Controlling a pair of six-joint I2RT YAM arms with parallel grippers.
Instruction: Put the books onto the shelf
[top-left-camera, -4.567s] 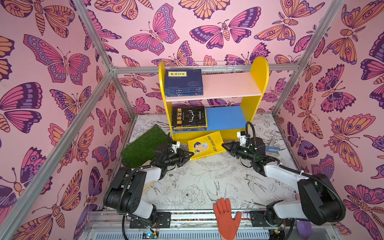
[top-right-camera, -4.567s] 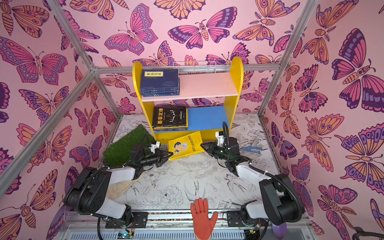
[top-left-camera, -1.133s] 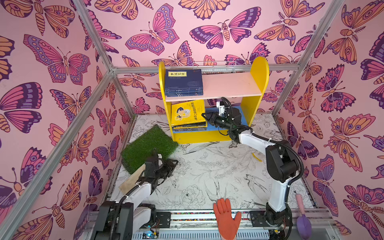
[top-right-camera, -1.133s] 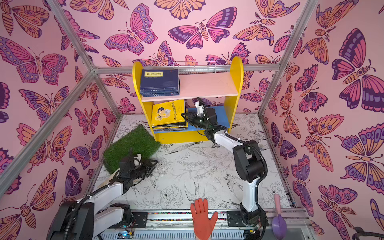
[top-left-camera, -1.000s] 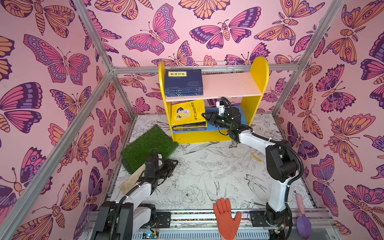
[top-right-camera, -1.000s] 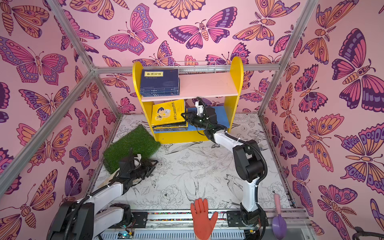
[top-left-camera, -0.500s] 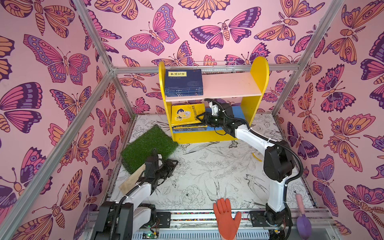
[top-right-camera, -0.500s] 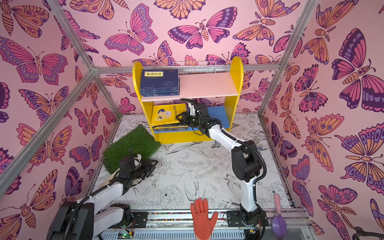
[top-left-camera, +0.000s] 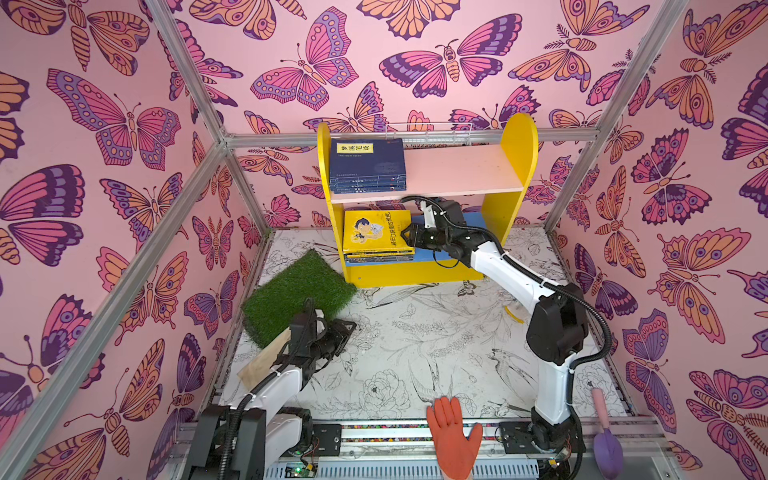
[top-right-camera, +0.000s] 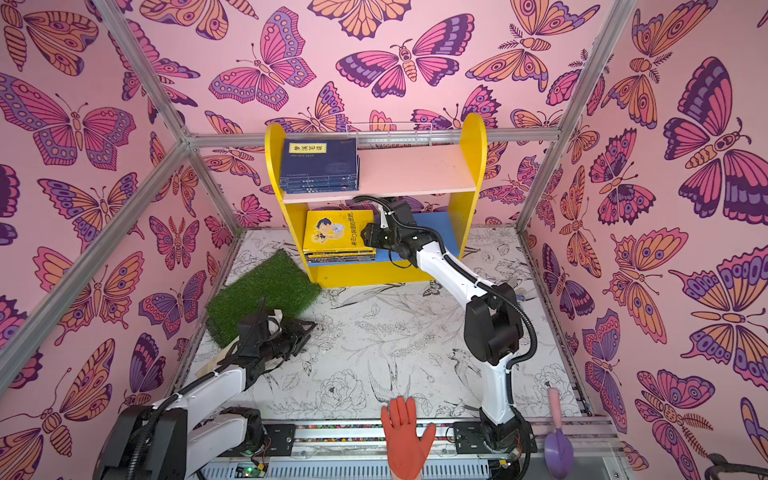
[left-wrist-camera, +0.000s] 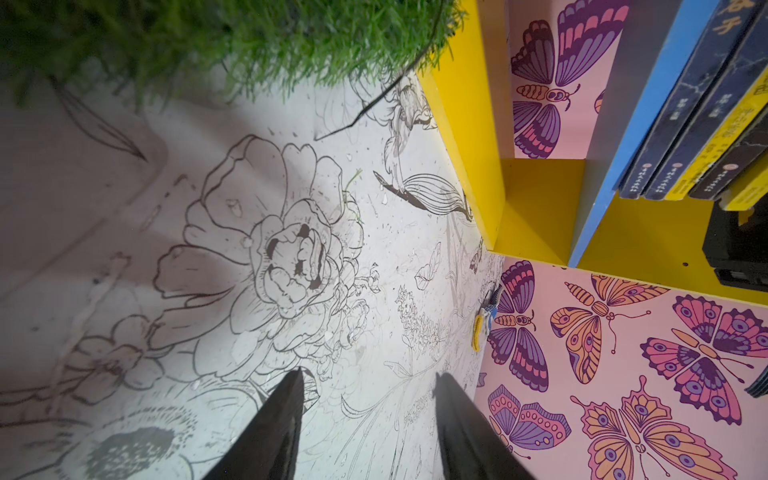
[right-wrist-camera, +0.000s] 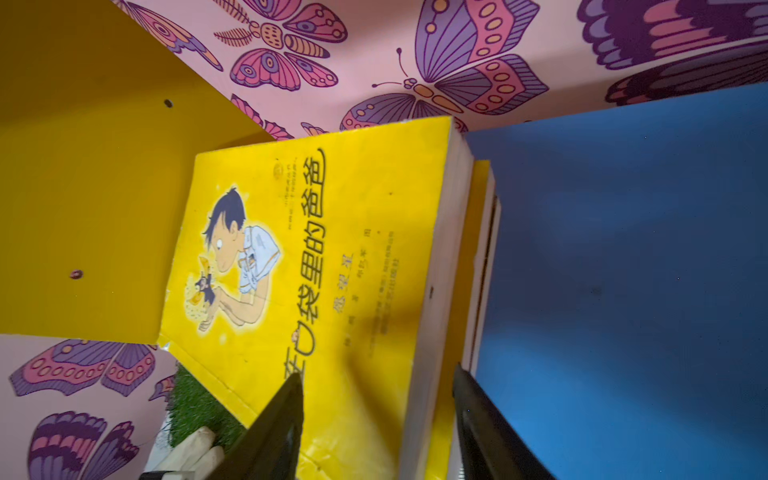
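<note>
Jaws of the right gripper (top-left-camera: 409, 237) (top-right-camera: 368, 237) (right-wrist-camera: 377, 372) stand apart and clamp nothing. This gripper sits inside the lower tier of the shelf (top-left-camera: 515, 166) (top-right-camera: 469, 166), directly beneath the pink upper board (top-left-camera: 457, 170). The yellow book (top-left-camera: 376, 230) (top-right-camera: 336, 228) (right-wrist-camera: 332, 249), with a cartoon boy on its cover, lies flat just ahead of the fingertips, on top of a lower stack (top-left-camera: 378, 257) of books. In the right wrist view the page edge of the yellow book runs between the two fingers: one finger stands over the cover, the other over the blue lower board (right-wrist-camera: 623, 249) beside the stack. Contact between either finger and the book cannot be determined. The navy books (top-left-camera: 368, 166) (top-right-camera: 319, 166) form a flat pile above this gripper, on the upper board, against the side panel farthest from the right arm's base. The left gripper (top-left-camera: 345, 328) (top-right-camera: 305, 328) (left-wrist-camera: 370, 374) sits low over the table (top-left-camera: 415, 332); its jaws are likewise apart, with only the printed table surface between them. The grass mat (top-left-camera: 297, 295) (left-wrist-camera: 249, 41) lies just beside this gripper. The shelf stands well ahead of its fingertips, and the left wrist view shows the spines (left-wrist-camera: 685, 124) of the lower stack resting on the blue board.
</note>
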